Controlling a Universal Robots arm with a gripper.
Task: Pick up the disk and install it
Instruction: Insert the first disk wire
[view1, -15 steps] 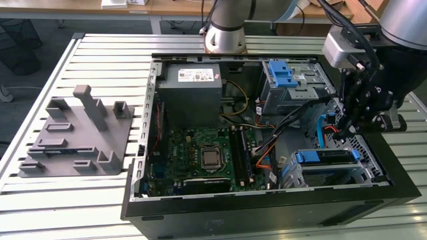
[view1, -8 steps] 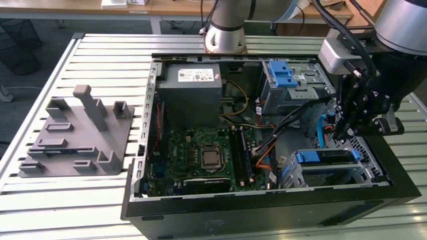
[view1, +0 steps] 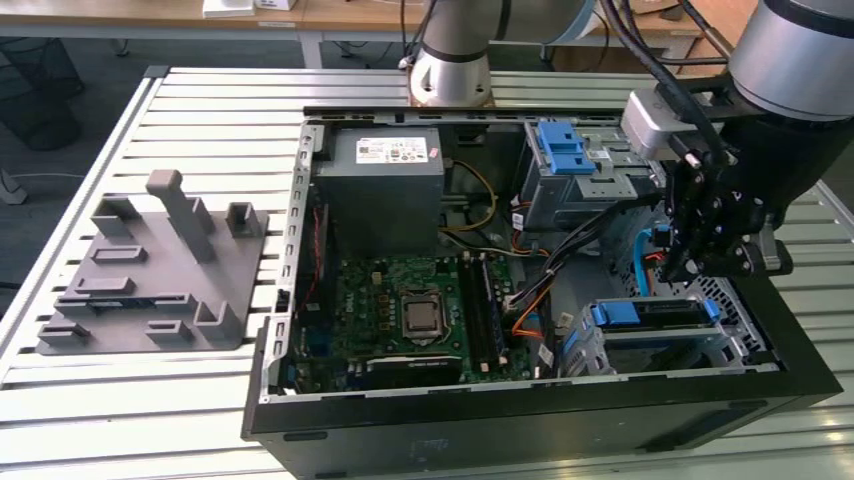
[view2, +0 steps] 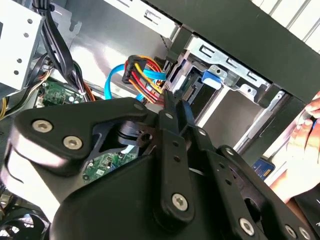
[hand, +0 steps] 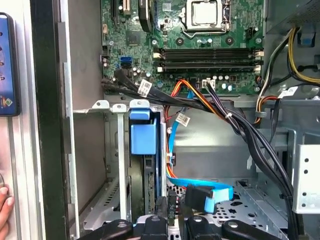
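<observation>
Gripper inside the open computer case, above the lower drive cage holding the blue-framed disk; jaws' state cannot be told.

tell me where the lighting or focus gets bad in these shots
In the exterior view, even daylight, though the gripper reads as a dark mass. In the second wrist view, the near black linkage looks soft and a hand is washed out. In the first wrist view, the motherboard is bright while the drive bay sits in shadow.
</observation>
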